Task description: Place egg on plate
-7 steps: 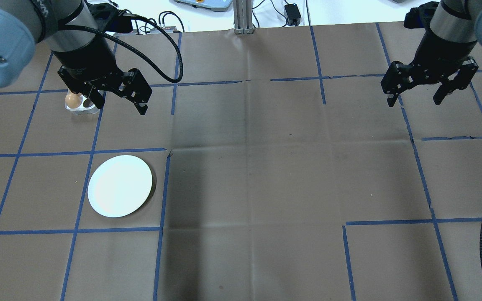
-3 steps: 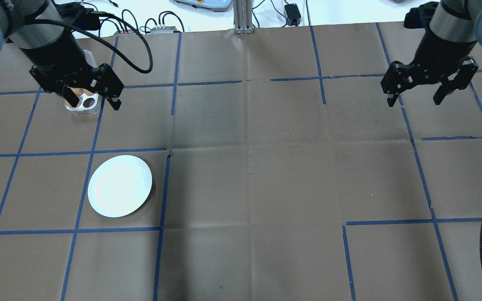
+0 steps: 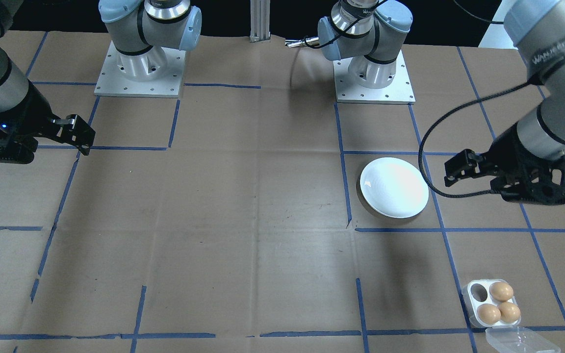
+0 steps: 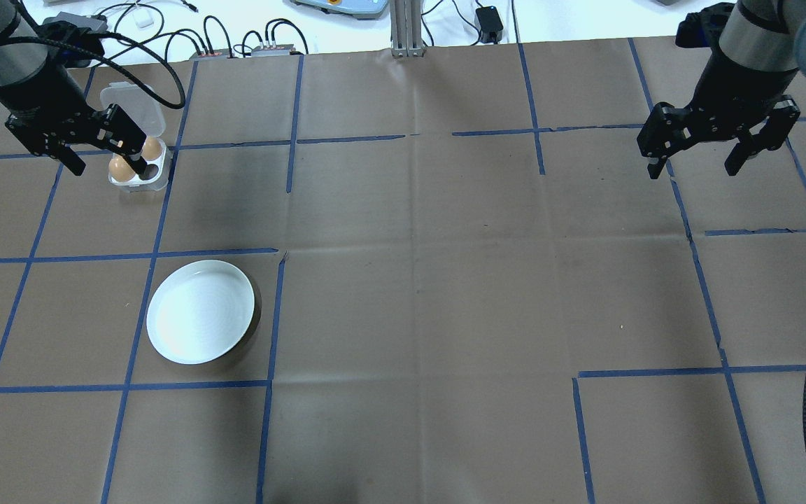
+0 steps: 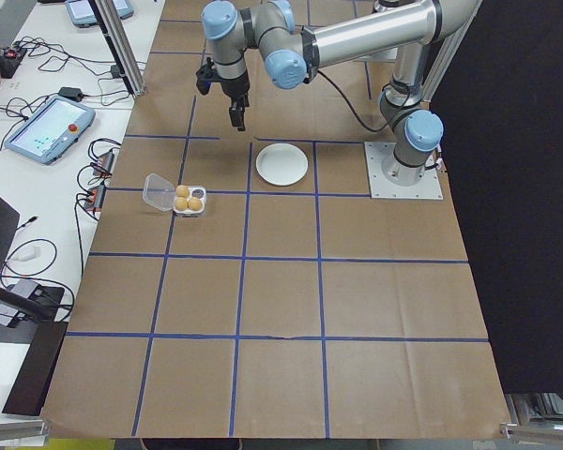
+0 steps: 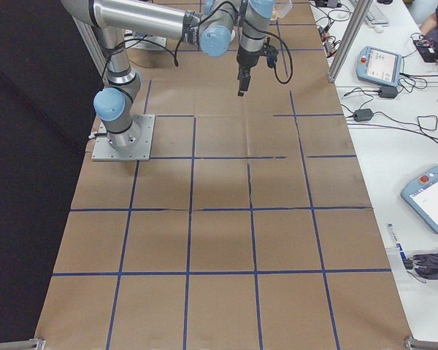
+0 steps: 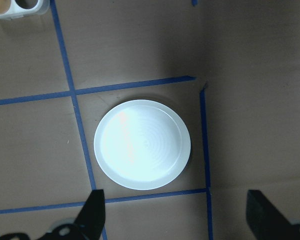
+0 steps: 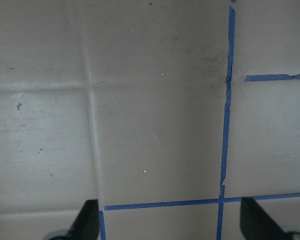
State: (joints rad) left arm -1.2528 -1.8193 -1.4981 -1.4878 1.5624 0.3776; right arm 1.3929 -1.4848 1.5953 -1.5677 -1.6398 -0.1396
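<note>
Overhead, we see the round, shallow white plate (image 4: 201,311) lying bare on the brown paper-covered table (image 4: 445,280), in the lower left of the frame inside a square of blue tape lines (image 4: 273,308). Up in the upper left sits the small white four-cup egg tray (image 4: 138,168) with its clear lid (image 4: 131,105) hinged open; the front-facing view shows three brown eggs (image 3: 500,304) in it and one cup empty. Our left gripper (image 4: 102,152) hangs high near the plate with its fingers spread wide and holding nothing. At the upper right, well apart from all this, our right gripper (image 4: 695,162) hovers over bare paper, fingers likewise parted and empty.
</note>
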